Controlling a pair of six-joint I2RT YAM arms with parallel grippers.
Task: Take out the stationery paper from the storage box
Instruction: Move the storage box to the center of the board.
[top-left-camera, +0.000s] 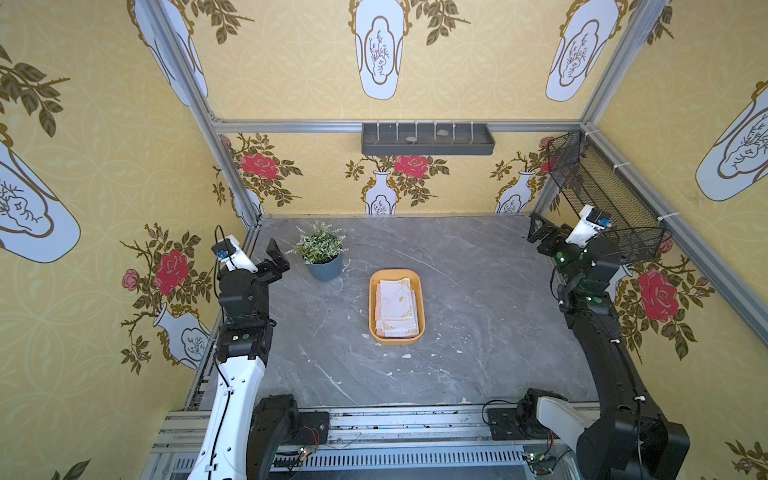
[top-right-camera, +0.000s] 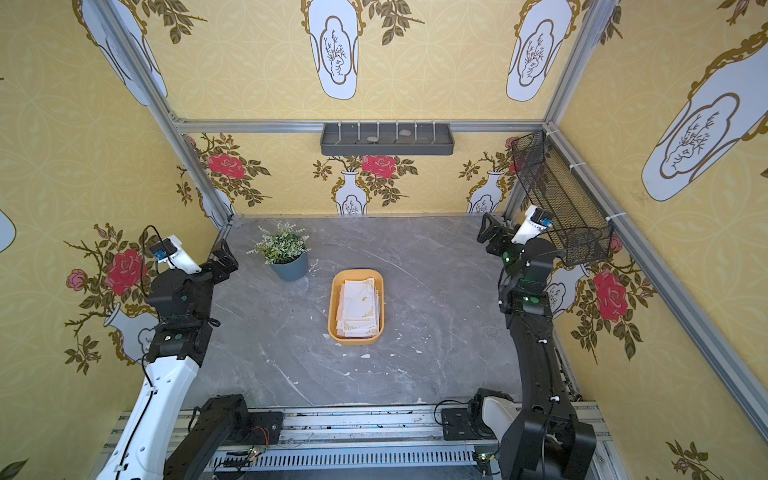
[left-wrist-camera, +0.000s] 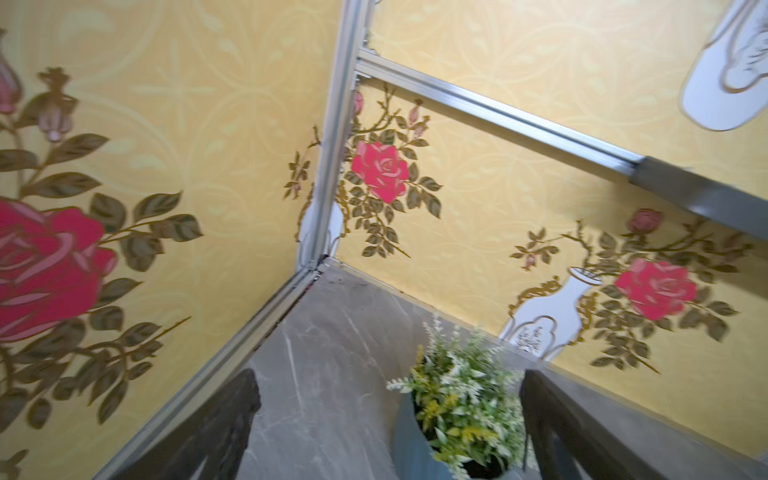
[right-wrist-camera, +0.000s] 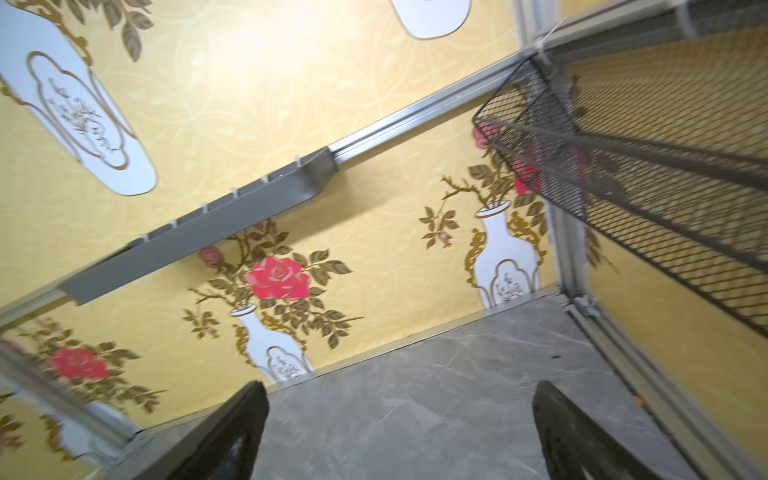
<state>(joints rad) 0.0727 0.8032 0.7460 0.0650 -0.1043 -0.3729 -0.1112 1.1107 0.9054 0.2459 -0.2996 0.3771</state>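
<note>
Left end effector (top-left-camera: 277, 257) spread wide | stationery paper (top-left-camera: 395, 303) inside storage box (top-left-camera: 421, 307)

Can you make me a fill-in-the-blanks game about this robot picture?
1. The stationery paper lies inside the storage box, whose colour is ____.
2. The left gripper and the right gripper both have their jaws ____, holding nothing.
3. The potted plant stands on the table at the robot's ____ side.

Missing words: yellow, open, left.
</note>
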